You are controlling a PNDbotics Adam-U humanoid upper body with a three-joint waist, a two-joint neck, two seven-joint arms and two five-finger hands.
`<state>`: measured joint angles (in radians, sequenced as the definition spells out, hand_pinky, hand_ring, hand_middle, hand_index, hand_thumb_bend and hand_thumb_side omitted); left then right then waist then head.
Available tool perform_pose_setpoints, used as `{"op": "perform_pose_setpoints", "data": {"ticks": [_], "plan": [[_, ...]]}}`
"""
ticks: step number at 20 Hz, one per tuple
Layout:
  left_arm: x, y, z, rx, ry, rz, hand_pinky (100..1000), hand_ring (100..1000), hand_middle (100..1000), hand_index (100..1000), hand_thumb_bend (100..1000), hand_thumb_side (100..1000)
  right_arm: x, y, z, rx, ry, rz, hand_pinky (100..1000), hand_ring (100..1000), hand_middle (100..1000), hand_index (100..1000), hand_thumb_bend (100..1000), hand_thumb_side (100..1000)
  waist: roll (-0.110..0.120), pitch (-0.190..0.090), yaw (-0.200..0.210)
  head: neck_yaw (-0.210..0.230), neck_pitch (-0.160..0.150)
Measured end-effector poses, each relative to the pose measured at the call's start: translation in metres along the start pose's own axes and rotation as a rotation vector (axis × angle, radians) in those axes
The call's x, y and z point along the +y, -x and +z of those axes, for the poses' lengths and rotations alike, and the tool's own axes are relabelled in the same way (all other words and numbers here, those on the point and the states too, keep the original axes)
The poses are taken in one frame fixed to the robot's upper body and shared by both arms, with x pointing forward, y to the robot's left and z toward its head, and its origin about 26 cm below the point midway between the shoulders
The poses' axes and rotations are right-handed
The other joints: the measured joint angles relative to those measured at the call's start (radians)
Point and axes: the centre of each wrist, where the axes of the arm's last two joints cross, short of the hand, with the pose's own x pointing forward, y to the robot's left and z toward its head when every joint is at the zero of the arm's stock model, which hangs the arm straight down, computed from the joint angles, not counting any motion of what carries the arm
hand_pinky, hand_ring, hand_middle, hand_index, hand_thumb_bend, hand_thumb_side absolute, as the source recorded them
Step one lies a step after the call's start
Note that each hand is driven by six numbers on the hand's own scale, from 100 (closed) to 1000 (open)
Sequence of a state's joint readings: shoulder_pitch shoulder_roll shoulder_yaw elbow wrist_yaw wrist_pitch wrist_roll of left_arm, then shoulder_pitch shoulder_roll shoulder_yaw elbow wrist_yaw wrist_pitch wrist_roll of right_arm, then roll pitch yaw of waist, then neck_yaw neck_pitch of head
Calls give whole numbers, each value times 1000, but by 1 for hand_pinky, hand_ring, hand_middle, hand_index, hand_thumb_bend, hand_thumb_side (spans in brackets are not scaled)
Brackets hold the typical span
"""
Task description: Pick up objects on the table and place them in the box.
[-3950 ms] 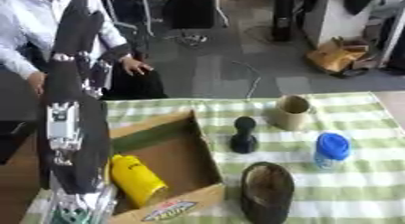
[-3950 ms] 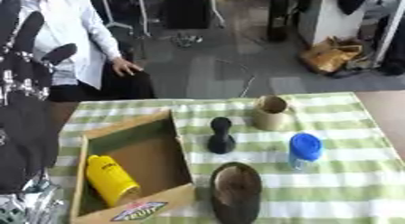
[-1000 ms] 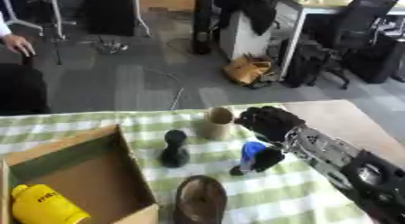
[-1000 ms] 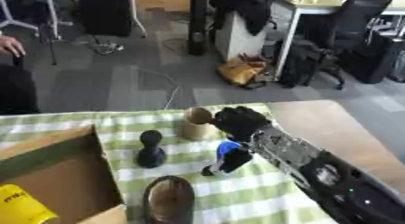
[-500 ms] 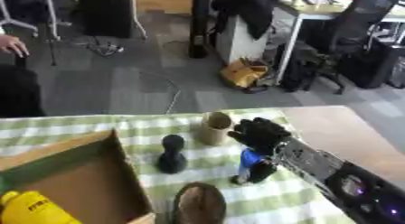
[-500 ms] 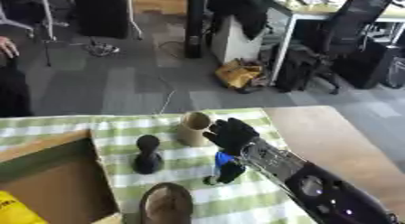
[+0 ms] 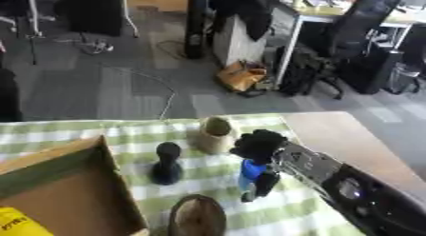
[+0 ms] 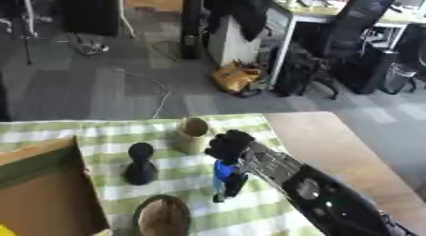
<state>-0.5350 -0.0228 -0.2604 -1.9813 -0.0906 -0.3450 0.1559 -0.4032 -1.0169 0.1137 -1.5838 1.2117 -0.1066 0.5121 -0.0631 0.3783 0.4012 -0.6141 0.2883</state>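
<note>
Gripping: right hand (image 7: 259, 145) curled down over the blue bottle (image 7: 249, 171), thumb along its side, arm entering from lower right.
Bottle: upright on the tablecloth (image 7: 141, 135), long axis vertical, right of the box (image 7: 62, 192).
Box: cardboard, open, at lower left; yellow container (image 7: 18, 222) inside at the near corner.
Near edge: dark round cup (image 7: 197, 217).
Middle: black pawn-shaped piece (image 7: 167, 163), upright.
Farther: tan cup (image 7: 216, 133), open mouth up.
Surface: green-and-white checked cloth; bare wood (image 7: 349, 140) at right.
Room: grey floor, office chairs, orange bag (image 7: 241, 77).
</note>
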Motion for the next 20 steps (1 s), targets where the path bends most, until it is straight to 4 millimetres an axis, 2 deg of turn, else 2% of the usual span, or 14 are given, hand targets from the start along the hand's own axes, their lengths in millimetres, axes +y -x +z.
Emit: {"op": "perform_pose_setpoints", "data": {"ticks": [11, 20], "plan": [[0, 0, 0, 4, 3, 3, 783, 1000, 983, 815, 188, 1000, 7, 6, 2, 10, 59, -58, 848, 975, 918, 980, 690, 808, 10, 4, -10, 0, -1], [-1, -1, -2, 3, 10, 9, 782, 1000, 985, 816, 186, 1000, 14, 13, 4, 57, 121, -98, 846, 975, 921, 980, 686, 850, 21, 10, -15, 26, -29]]}}
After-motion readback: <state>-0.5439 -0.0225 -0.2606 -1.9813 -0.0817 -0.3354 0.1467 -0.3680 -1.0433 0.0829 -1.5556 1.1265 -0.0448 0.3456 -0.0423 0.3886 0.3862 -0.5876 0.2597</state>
